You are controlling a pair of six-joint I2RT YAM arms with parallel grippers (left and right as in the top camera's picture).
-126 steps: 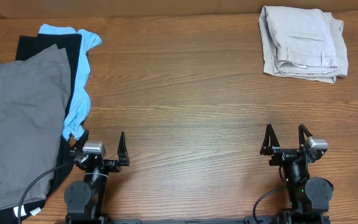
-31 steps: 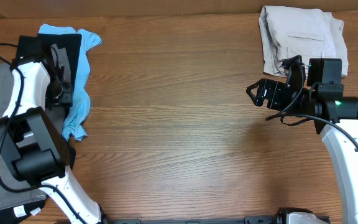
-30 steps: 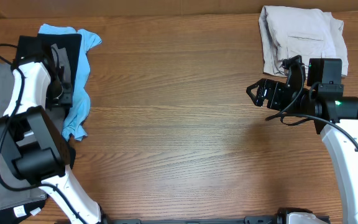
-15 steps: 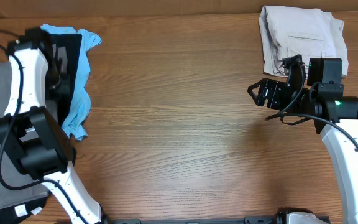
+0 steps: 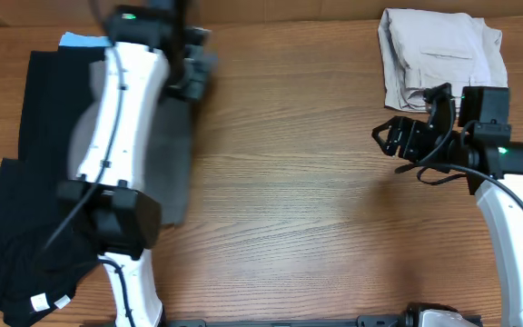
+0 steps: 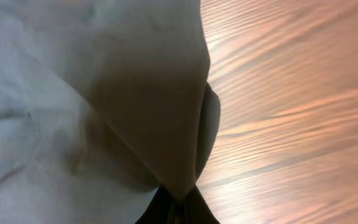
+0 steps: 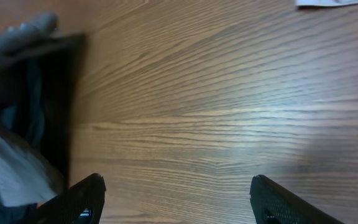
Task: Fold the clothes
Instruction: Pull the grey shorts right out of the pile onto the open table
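The left gripper (image 6: pixel 179 208) is clenched on a fold of the grey shorts (image 5: pixel 172 173). They hang under it, with the long axis running back along the left arm. The right gripper (image 5: pixel 390 142) is open and empty, well apart to the right.

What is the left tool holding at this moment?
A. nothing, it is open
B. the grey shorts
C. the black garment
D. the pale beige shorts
B: in the left wrist view the left tool is shut on a fold of the grey shorts, while the beige shorts and the black garment lie on the table.
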